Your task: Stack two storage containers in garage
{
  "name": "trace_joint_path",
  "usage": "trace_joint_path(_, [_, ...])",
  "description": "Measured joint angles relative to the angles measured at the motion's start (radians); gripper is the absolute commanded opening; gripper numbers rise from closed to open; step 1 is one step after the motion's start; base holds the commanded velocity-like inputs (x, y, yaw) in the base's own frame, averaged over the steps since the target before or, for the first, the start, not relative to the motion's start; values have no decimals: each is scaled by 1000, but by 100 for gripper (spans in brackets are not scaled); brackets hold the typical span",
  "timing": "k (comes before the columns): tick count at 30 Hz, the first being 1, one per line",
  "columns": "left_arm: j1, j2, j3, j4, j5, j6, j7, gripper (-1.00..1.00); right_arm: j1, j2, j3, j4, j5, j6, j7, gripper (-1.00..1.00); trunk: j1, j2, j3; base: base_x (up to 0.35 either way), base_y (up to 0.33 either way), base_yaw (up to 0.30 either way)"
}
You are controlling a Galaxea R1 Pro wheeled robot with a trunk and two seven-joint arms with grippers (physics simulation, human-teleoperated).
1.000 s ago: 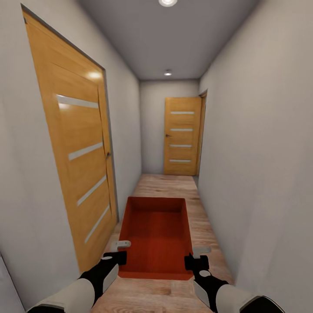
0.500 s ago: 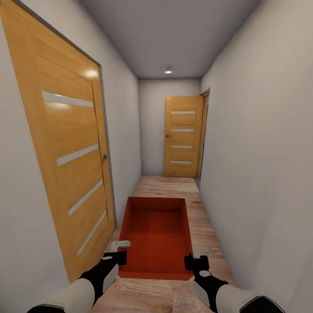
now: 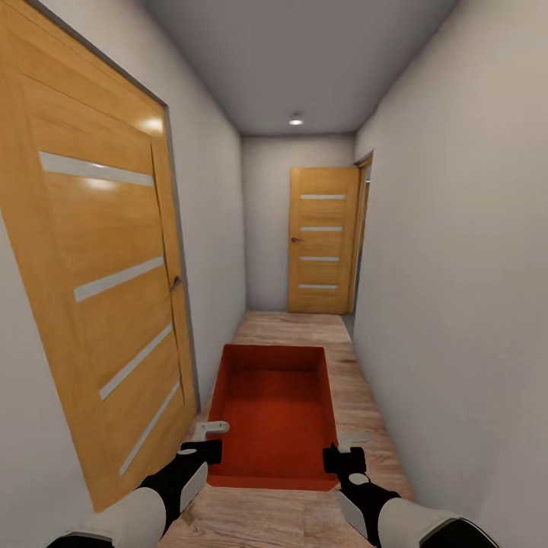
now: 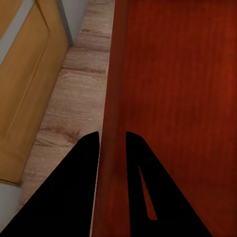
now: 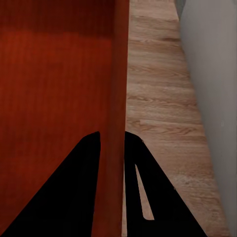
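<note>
Storage container carried down a narrow hallway, one gripper on each long wall.

The orange-red storage container point(image 3: 272, 415) is held out in front of the robot above the light wood-plank floor point(image 3: 289, 327), its open top up and its length running toward the far end of the hall. The left gripper point(image 3: 205, 441) is clamped on the container's left wall near the near corner; in the left wrist view its fingers point(image 4: 86, 163) sit one on each side of that wall. The right gripper point(image 3: 344, 449) grips the right wall the same way, its fingers point(image 5: 133, 168) straddling the rim. A wooden door with pale horizontal strips point(image 3: 106, 289) is close on the left, a second like it point(image 3: 320, 240) stands at the hall's far end, and a plain grey wall point(image 3: 457, 289) runs along the right.
</note>
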Motion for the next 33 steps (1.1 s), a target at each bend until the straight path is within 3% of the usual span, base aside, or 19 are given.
trace_joint_path(33, [0, 0, 0, 1, 0, 0, 0, -100, 0, 0, 0, 0, 0, 0, 0, -100, 0, 0, 0, 323, 24, -31])
